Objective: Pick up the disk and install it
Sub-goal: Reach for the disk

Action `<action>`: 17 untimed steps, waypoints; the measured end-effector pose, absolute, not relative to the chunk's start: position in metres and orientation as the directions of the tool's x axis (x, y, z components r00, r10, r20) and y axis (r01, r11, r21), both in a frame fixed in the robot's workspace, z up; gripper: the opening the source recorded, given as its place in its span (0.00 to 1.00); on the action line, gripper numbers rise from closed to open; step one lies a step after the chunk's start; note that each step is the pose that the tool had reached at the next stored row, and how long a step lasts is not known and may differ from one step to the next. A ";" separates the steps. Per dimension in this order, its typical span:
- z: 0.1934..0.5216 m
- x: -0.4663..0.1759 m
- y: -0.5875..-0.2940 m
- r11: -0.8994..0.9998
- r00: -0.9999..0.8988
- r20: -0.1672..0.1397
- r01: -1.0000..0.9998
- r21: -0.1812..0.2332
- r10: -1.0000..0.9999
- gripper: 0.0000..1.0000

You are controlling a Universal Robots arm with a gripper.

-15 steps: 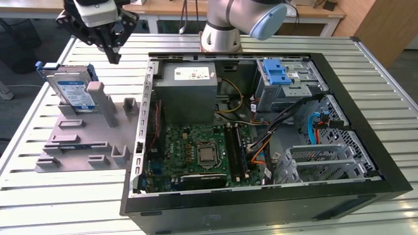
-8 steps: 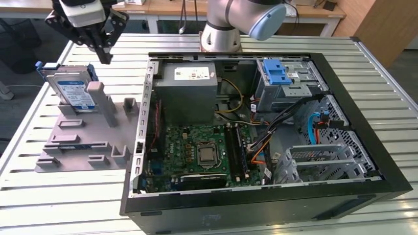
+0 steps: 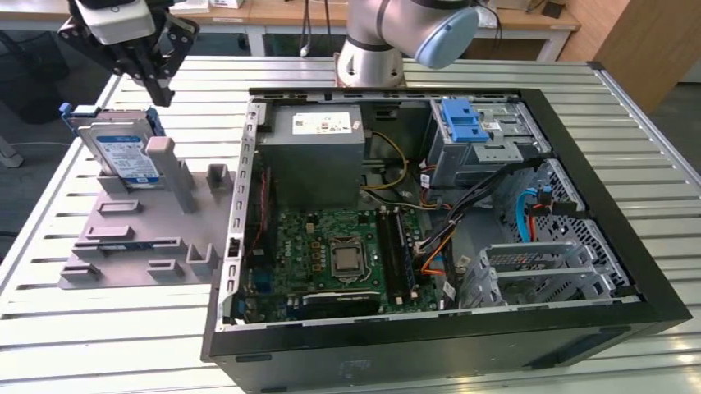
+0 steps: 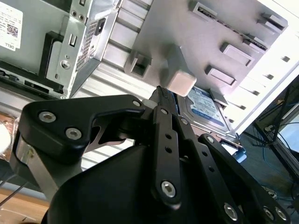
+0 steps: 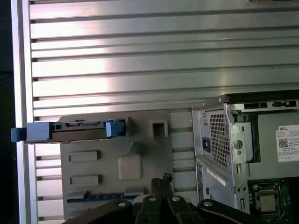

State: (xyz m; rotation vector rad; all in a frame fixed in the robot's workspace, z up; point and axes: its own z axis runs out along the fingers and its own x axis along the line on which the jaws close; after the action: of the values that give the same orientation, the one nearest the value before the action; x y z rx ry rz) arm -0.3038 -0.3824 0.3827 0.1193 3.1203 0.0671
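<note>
Black claw (image 3: 161, 97), fingers pinched together and holding nothing, above grey plastic holder (image 3: 121, 263), flat silver disk (image 3: 123, 153) with blue-and-white label and blue rails standing on edge in that holder nearby, open black computer case (image 3: 438, 355) alongside, slatted metal counter (image 3: 110, 345) beneath
</note>
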 end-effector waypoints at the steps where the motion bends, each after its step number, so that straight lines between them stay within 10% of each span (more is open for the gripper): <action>1: 0.383 -0.306 -0.382 0.996 -0.997 -0.017 0.076 0.044 0.077 0.11; 17: 0.381 -0.321 -0.372 0.997 -0.998 -0.016 0.061 0.043 0.062 0.11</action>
State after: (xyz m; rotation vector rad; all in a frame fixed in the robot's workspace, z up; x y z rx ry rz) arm -0.3207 -0.3717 0.3814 0.0966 3.1218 0.0658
